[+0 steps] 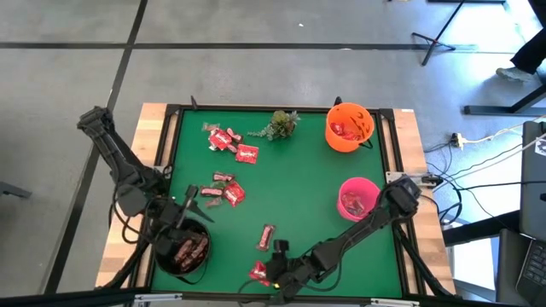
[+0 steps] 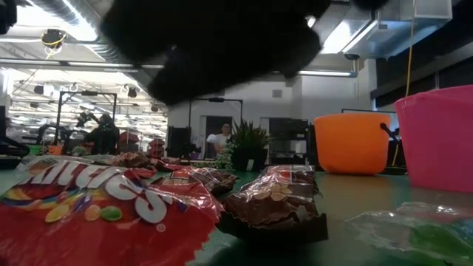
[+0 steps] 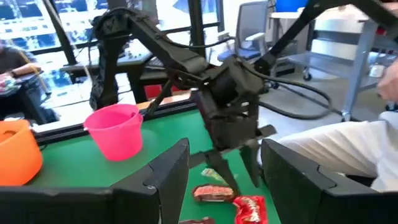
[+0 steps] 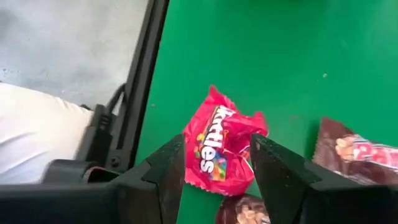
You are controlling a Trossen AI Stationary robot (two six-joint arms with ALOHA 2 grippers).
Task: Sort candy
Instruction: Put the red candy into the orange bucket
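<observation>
My right gripper [image 4: 217,174] is open near the table's front edge. Its fingers stand on either side of a red candy packet [image 4: 219,148] that lies flat on the green mat, and I see no touch. In the high view that gripper [image 1: 275,269] is just beside the packet [image 1: 258,272]. My left gripper [image 3: 227,180] is open and holds nothing. It hovers by the black bowl [image 1: 182,252] of dark bars at the front left [image 1: 186,210]. More candy lies in groups at the far left [image 1: 229,141] and the middle left [image 1: 223,191]. Two bars lie near the front.
An orange bowl [image 1: 350,126] with red packets stands at the far right. A pink bowl [image 1: 358,198] stands at the right edge. A green plant sprig [image 1: 281,124] lies at the far middle. Brown bars [image 4: 357,158] lie close beside the red packet. The mat's middle is bare.
</observation>
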